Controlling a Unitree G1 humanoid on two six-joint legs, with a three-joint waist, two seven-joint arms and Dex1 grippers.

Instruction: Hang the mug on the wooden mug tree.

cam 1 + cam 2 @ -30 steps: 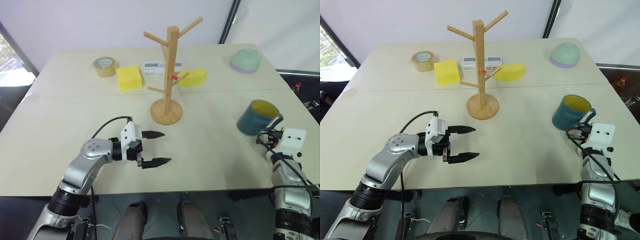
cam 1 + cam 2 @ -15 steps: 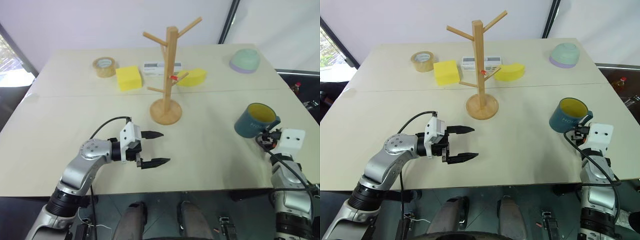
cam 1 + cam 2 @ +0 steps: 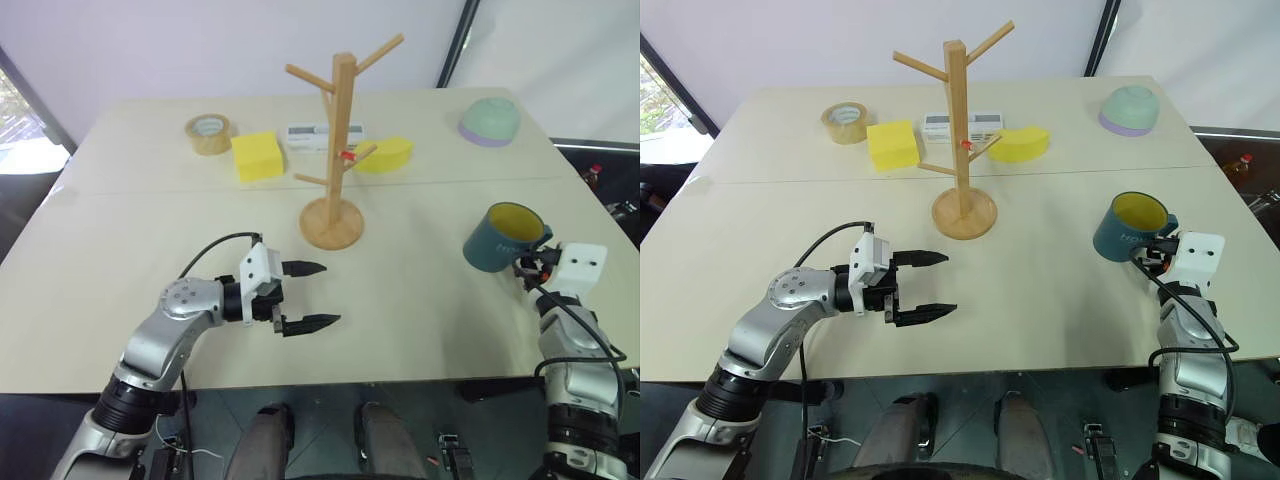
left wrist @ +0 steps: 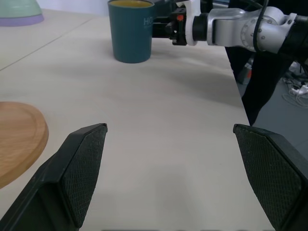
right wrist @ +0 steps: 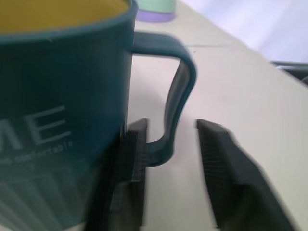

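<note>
The right claw (image 3: 1152,252) is closing around the handle of the mug (image 3: 1127,227), at right of frame; the mug tree (image 3: 962,130) stands upper centre, well apart. The left claw (image 3: 930,285) is released.

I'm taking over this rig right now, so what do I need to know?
Left pincer: open, empty, near the wooden mug tree base.
Right pincer: closing on the mug handle, one finger inside the loop.
Mug upright near the table right edge; tree mid-table, no mug on it.
Left: finish the grasp, carry the mug over, hook its handle on a peg.
</note>
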